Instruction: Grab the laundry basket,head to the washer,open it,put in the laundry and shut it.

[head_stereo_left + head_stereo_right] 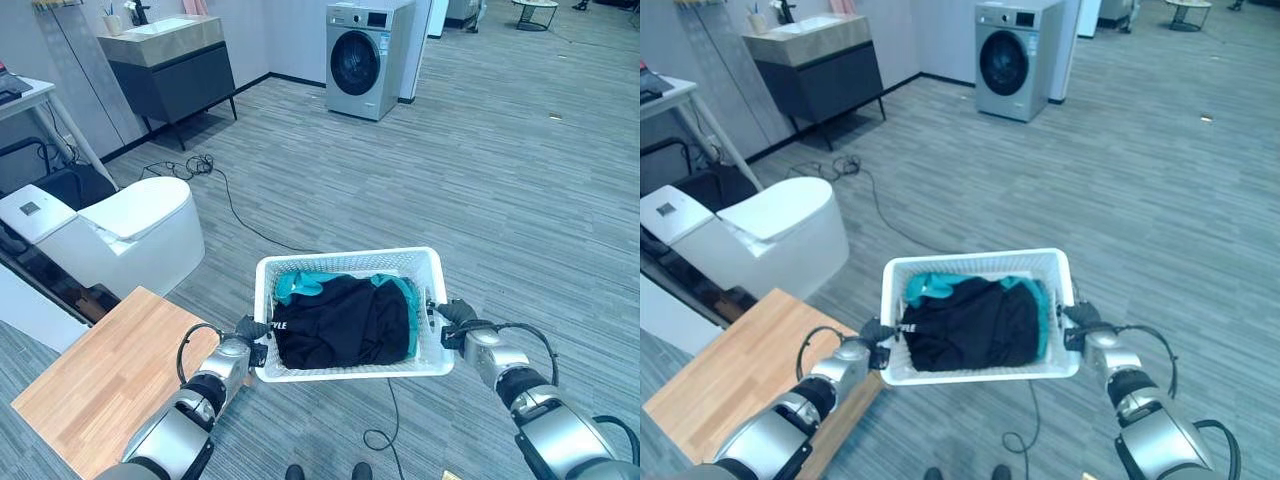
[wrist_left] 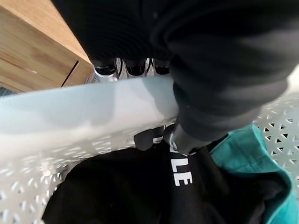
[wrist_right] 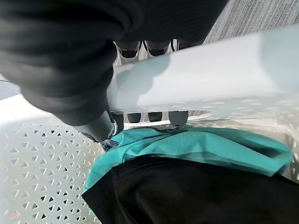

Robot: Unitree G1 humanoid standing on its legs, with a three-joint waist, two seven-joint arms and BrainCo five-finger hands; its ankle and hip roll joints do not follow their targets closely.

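I carry a white perforated laundry basket in front of me above the grey floor. It holds a black garment lying over a teal one. My left hand is shut on the basket's left rim, thumb inside over the clothes. On the opposite side my right hand is shut on the right rim, with its fingers curled under it. The silver washer with a round dark door stands far ahead against the wall, door closed.
A wooden table lies close at my lower left. A white toilet stands to the left, a dark vanity with a basin behind it. A black cord trails over the floor between here and the washer.
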